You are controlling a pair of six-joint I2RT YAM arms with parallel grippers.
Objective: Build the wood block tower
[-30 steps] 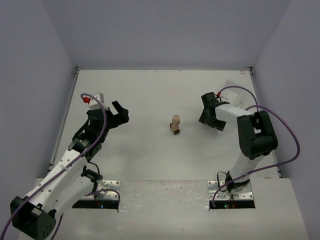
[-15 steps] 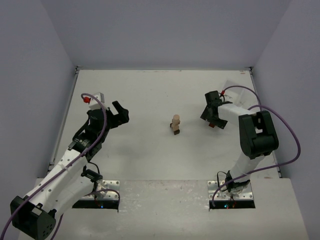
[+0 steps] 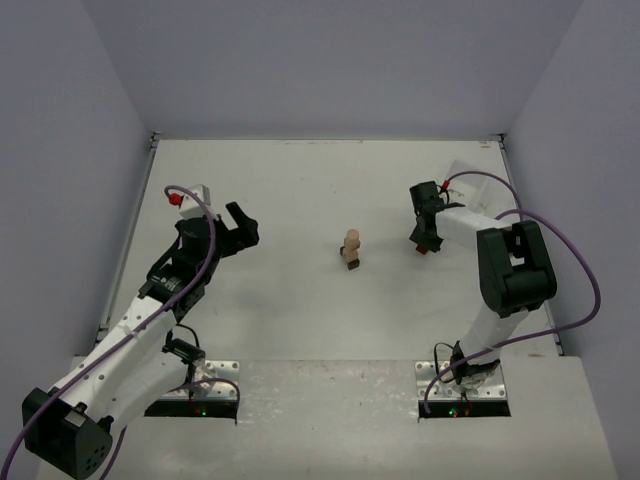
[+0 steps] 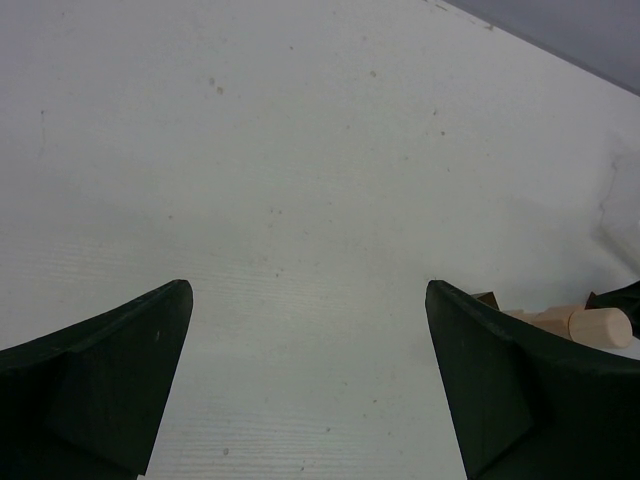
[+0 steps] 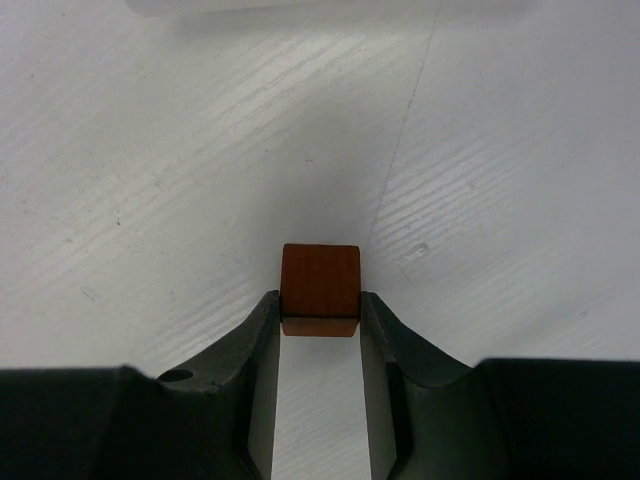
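The wood block tower (image 3: 351,249) stands mid-table, pale blocks over a dark base; in the left wrist view the wood block tower (image 4: 570,322) peeks out past the right finger. My right gripper (image 5: 320,312) is shut on a reddish-brown cube (image 5: 320,286), pinched at its fingertips just above the table. In the top view the right gripper (image 3: 424,243) sits to the right of the tower, with the reddish-brown cube (image 3: 424,249) at its tip. To the tower's left, my left gripper (image 3: 240,228) hangs open with nothing between its fingers (image 4: 120,370).
A clear plastic tray (image 3: 470,185) lies at the back right, partly under the right arm, and its edge (image 5: 320,5) shows at the top of the right wrist view. Grey walls enclose the white table (image 3: 300,190) on three sides.
The right gripper has closed its jaws onto the reddish-brown cube. The left arm and the tower have not moved.
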